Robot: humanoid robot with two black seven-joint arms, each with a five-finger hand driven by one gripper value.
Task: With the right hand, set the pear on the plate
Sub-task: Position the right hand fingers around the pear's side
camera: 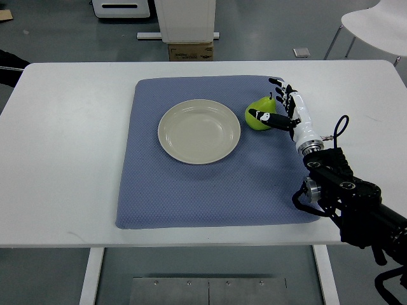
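1. Nearest the camera we log the right arm (356, 203): black jointed links entering from the lower right corner, with a loop of dark cable near the wrist, passing into a white forearm section that runs up and to the left.
2. Right hand (285, 105): white body with black fingertips, lying over the right part of the cloth. We see the thumb (267, 119) laid across the near face of the fruit and the other fingers stretched open to its right, so we record no closed grasp on it yet.
3. Pear (259, 114): green, stem pointing up and away, not yet held in the hand. It sits over the cloth just beside the right rim of the dish, not on it. We cannot tell whether it rests on the cloth or is lifted slightly.
4. Plate (199, 131): round, cream, nothing on it, lying flat near the middle of the cloth.
5. Blue cloth (191, 190): a roughly square mat spread on the table.
6. White table (63, 159): bears the cloth.
7. Beyond the table's far edge: a cardboard box (190, 51) under a white stand, and a white chair (375, 25) at upper right.
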